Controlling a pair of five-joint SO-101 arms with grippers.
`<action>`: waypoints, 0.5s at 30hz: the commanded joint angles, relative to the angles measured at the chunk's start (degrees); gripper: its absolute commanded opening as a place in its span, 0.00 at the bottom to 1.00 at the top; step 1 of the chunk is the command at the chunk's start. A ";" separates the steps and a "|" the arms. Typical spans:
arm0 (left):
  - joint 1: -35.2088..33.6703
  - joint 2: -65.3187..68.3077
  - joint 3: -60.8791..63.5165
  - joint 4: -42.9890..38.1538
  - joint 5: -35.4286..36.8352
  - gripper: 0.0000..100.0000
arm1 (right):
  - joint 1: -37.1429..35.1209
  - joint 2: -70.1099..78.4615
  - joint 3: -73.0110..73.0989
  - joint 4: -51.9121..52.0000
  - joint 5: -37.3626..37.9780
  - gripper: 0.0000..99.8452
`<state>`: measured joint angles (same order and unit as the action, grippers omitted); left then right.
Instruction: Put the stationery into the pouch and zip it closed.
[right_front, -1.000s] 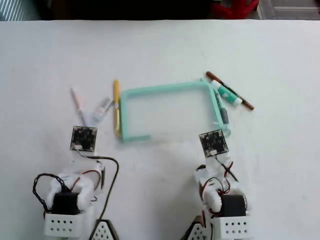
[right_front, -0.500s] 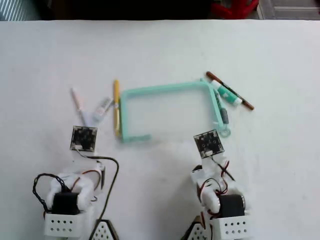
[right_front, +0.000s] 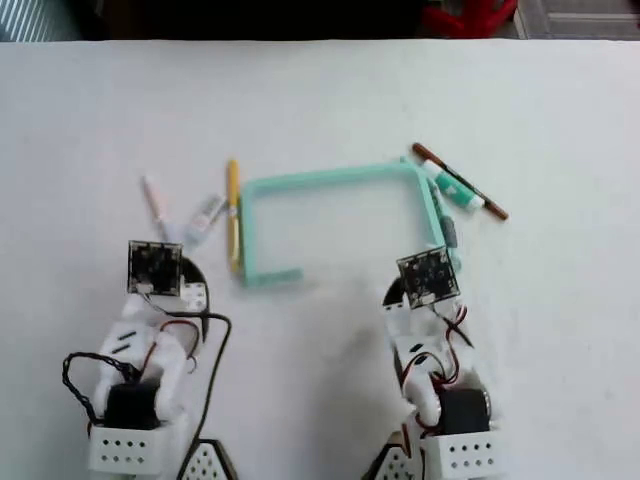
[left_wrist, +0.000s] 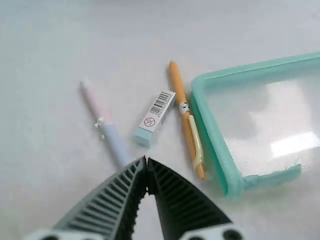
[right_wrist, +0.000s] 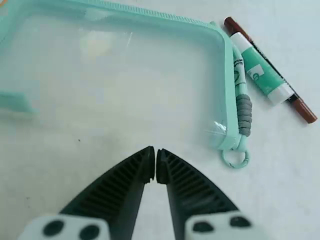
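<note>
Lying flat mid-desk (right_front: 330, 95): see-through pouch (right_front: 320, 181) with mint-green edge. Orange pen (right_front: 233, 215) just beside pouch's left edge. Small eraser (right_front: 205, 218) and pink-and-lilac pen (right_front: 157, 205) further left. Brown pen (right_front: 494, 209) and green-white glue stick (right_front: 447, 187) side by side, touching, at pouch's upper right corner. Pouch's mint zip pull with grey band (right_wrist: 243, 112) along pouch's right edge. Left claw (left_wrist: 146, 172) pressed together, tips near lilac pen end. Right claw (right_wrist: 155, 167) pressed together, near pouch's lower right corner and ring pull (right_wrist: 234, 159).
</note>
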<state>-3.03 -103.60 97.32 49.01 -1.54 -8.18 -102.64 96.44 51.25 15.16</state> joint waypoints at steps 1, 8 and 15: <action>-4.44 0.04 -1.58 -0.18 -0.79 0.03 | -0.04 0.04 0.44 -2.15 0.62 0.02; -10.86 0.04 -2.55 0.18 -13.89 0.03 | -0.04 0.04 0.44 -3.82 10.29 0.02; -10.86 0.04 -2.90 3.87 -14.95 0.03 | 0.31 0.04 0.44 -3.65 25.67 0.02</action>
<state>-13.41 -103.60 97.32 51.56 -15.16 -8.26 -102.64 96.44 47.91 37.76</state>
